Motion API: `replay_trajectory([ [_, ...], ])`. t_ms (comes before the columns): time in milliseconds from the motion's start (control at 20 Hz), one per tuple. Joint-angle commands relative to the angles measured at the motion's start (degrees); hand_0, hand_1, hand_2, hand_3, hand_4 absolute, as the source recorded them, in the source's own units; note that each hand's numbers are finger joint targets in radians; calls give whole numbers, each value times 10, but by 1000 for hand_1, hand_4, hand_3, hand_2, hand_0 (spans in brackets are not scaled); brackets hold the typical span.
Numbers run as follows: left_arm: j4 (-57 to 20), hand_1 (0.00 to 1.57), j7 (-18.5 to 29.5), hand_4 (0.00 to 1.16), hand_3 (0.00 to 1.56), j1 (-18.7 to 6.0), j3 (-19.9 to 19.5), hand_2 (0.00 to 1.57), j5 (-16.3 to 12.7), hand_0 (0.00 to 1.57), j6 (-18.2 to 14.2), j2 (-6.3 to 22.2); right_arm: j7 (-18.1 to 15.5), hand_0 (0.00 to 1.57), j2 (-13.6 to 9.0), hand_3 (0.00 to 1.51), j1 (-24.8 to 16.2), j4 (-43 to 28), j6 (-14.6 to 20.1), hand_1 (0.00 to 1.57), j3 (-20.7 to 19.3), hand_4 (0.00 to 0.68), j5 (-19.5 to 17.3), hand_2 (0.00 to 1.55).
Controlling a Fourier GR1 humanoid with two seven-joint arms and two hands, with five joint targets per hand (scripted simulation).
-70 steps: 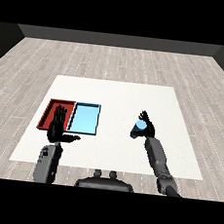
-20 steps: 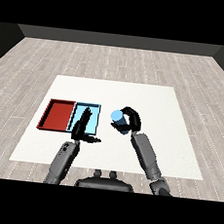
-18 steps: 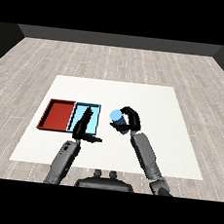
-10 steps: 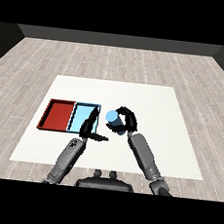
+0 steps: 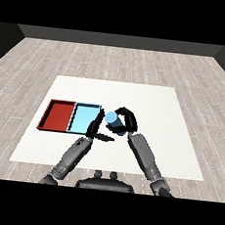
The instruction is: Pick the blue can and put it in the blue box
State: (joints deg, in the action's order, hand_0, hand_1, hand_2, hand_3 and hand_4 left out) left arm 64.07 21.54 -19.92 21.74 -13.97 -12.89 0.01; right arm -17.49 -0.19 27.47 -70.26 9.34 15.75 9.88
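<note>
The blue can [image 5: 112, 119] is held above the table, just right of the light blue tray [image 5: 84, 118]. My right hand [image 5: 125, 121] is curled round the can, which tilts with its pale top facing left. My left hand [image 5: 95, 129] stands open with straight fingers at the light blue tray's front right corner, a short gap left of the can.
The red tray [image 5: 58, 115] lies against the left side of the light blue tray. Both trays sit on the left half of the white table [image 5: 158, 114]. Grey plank floor surrounds the table.
My right hand has carried the blue can leftward toward the light blue tray. My left hand has shifted right, from in front of the trays to the blue tray's right corner.
</note>
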Motion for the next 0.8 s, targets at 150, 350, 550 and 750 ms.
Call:
replay_trajectory([
  [150, 4, 0, -3, 0, 0, 0, 16, 0, -4, 0, -8, 0, -33, 1394, 2, 1416, -11, 17, -7, 1394, 19, 681, 13, 1454],
  [350, -12, 0, -3, 0, 0, -16, 50, 0, -29, 0, -27, 0, -3, 1390, 2, 1401, 25, 4, 46, 1390, 65, 659, 26, 1438],
  [550, -80, 0, 48, 0, 0, -54, 34, 0, -55, 0, -5, 0, -36, 1394, 2, 1391, 10, 23, 41, 1394, 79, 651, 28, 1426],
  [750, -70, 0, 45, 0, 0, -38, 35, 0, -44, 0, -6, 0, 35, 1419, 2, 1388, 34, -31, 71, 1419, 86, 651, 20, 1430],
])
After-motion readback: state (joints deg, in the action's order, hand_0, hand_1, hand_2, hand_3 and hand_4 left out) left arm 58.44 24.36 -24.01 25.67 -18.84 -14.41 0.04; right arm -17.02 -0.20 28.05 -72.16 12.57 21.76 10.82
